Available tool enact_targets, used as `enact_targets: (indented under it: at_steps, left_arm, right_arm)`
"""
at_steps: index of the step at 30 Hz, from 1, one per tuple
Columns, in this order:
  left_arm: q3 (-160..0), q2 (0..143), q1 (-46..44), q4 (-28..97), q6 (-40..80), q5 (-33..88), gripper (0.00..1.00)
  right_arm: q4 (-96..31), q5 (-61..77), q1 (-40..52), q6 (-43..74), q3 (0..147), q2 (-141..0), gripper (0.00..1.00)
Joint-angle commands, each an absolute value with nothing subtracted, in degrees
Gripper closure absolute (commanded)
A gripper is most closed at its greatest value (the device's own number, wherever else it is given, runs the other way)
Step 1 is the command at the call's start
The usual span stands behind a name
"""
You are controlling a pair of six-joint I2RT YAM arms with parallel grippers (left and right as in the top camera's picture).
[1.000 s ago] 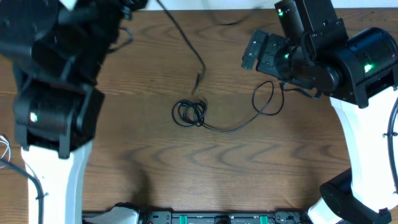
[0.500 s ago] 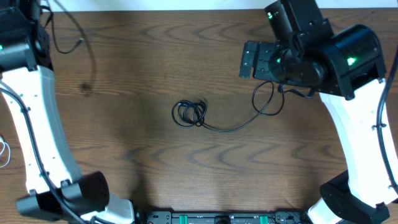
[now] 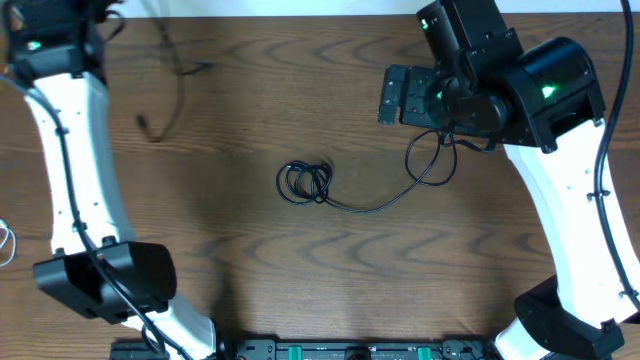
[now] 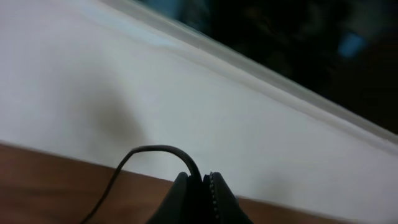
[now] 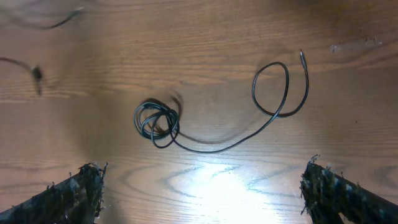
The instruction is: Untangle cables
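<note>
- Our left gripper (image 4: 202, 182) is at the far left edge of the table (image 3: 300, 290), its jaws pressed shut on a thin black cable (image 4: 149, 148). That cable trails down from it, with its plug end (image 3: 146, 124) near the wood.
- Our right gripper (image 5: 202, 169) hangs over the far right of the table with its fingers spread as wide as they go. It holds nothing.
- The second cable (image 3: 305, 182) lies flat at the middle of the table. It is bunched into a small tangle of overlapping turns, and its tail (image 3: 378, 208) sweeps right into one loose open loop below the right gripper.
- We judge both cords light, limp and thin, so they will drape and drag rather than keep a shape. A pull on one turn is likely to tighten the bunch, not open it.
- The best hold for the right gripper looks to be the free tail or the end of the open loop, where a single strand lies apart from the rest.
- Grabbing the bunch itself would pinch several turns at once.
- A thin cord flat on wood may slip from the fingers, so we would close fully on it and draw outward gently.
</note>
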State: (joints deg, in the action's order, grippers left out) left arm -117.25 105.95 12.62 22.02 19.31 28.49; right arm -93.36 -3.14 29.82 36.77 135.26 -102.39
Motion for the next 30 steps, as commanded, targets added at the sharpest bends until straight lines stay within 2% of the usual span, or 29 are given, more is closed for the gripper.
enact_targets:
  at_steps: [1, 6, 13, 18, 21, 22, 23, 24, 30]
  left_arm:
    - [-118.0, 104.5, 7.8, 21.3, 17.9, 37.8, 0.92]
    - [-118.0, 104.6, 4.3, 18.4, 18.4, 37.3, 0.93]
    - [-118.0, 107.6, 5.9, 12.4, 20.4, 29.3, 0.93]
    - [-118.0, 115.6, 10.9, 6.5, 19.6, 14.3, 0.92]
    - [-118.0, 119.9, 15.6, 1.9, 13.1, 4.0, 0.92]
    - [-118.0, 120.7, 17.1, 1.6, 12.2, 0.7, 0.83]
    - [-118.0, 121.3, 18.8, 1.7, 12.3, -2.5, 0.36]
    - [-118.0, 121.7, 20.3, 2.2, 12.3, -3.3, 0.0]
    - [-118.0, 122.1, 26.5, 9.7, 13.1, -3.1, 0.01]
  right_arm:
    - [-93.6, -3.0, 30.4, 35.6, 134.5, -102.3, 0.01]
    - [-93.4, -3.1, 30.5, 34.2, 132.8, -102.3, 0.01]
    - [-91.6, -3.0, 30.5, 34.2, 129.4, -102.3, 0.01]
    - [-90.5, -2.6, 30.5, 34.2, 126.4, -102.3, 0.01]
    - [-90.7, -2.2, 30.5, 34.2, 125.0, -102.3, 0.01]
    - [-90.8, -2.1, 30.5, 34.2, 124.6, -102.3, 0.01]
    - [-91.2, -1.9, 30.5, 34.2, 124.2, -102.3, 0.01]
    - [-91.4, -1.7, 30.5, 34.2, 123.9, -102.3, 0.01]
    - [-91.1, -1.8, 30.5, 34.2, 122.5, -102.3, 0.01]
